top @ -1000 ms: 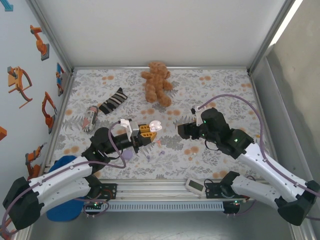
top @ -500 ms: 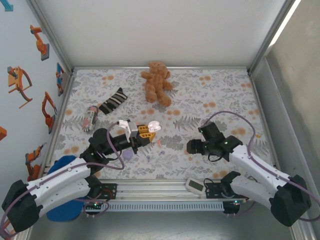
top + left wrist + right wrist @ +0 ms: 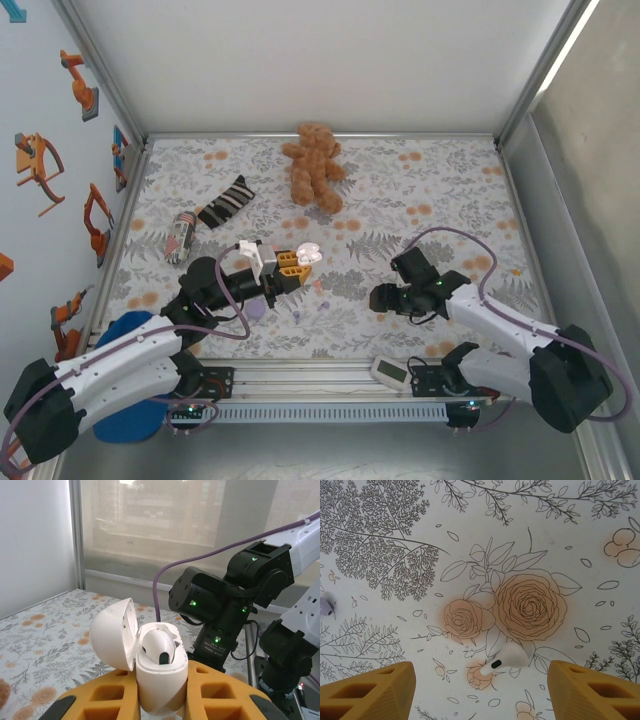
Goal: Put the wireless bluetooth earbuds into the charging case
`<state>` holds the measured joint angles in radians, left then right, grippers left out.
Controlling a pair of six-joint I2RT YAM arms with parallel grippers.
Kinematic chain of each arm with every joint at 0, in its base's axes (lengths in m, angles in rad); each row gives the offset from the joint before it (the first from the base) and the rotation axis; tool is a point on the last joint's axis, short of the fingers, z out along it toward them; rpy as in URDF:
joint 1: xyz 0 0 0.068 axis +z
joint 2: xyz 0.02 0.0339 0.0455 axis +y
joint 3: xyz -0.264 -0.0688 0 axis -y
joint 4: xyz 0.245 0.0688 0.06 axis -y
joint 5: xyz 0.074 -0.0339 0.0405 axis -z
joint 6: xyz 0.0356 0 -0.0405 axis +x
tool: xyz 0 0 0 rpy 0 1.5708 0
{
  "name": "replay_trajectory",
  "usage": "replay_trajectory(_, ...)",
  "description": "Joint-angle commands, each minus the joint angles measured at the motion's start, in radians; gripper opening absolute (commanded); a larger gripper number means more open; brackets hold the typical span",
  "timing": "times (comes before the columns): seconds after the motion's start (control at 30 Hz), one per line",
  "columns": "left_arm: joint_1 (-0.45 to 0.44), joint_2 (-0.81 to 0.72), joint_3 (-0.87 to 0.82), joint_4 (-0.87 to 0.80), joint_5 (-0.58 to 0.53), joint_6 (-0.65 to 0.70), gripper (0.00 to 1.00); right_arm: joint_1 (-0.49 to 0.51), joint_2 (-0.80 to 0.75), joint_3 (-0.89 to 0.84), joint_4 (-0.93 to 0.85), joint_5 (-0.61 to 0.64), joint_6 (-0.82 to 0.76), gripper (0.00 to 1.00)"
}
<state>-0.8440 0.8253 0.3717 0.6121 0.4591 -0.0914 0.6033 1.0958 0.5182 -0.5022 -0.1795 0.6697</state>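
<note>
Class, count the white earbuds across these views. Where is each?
2. One white earbud sits in the open charging case held by the left gripper. The other lies on the floral mat between the open fingers of the right gripper. More may be hidden.

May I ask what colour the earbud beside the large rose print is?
The earbud is white, best seen from the right wrist.

Left arm (image 3: pixel 120 365): you see white shell links joined by black joint housings.
Right arm (image 3: pixel 500 325): white shells and black joints again; small green lights (image 3: pixel 194 602) glow on its black wrist.
Cables: a lilac cable (image 3: pixel 232 300) loops along each of your arms.
Left gripper (image 3: pixel 297 262): black body, white bracket, orange-yellow fingers with hollow cells.
Right gripper (image 3: pixel 480 690): orange-yellow wedge fingers (image 3: pixel 380 690), hollow-celled too.
Bases (image 3: pixel 200 382): black blocks.
</note>
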Motion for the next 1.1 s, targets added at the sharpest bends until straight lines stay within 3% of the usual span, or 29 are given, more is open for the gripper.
replay_trajectory(0.0,-0.006,0.001,-0.003,0.026,-0.004,0.013,0.00,-0.006,0.022,-0.012,0.018,0.005,0.022,0.69)
replay_trajectory(0.47,-0.007,-0.001,-0.007,0.027,-0.007,0.010,0.00,-0.005,0.100,-0.023,0.085,-0.026,0.028,0.66)
replay_trajectory(1.07,-0.007,0.001,-0.007,0.023,-0.011,0.011,0.00,-0.005,0.092,-0.012,0.113,-0.049,0.021,0.61)
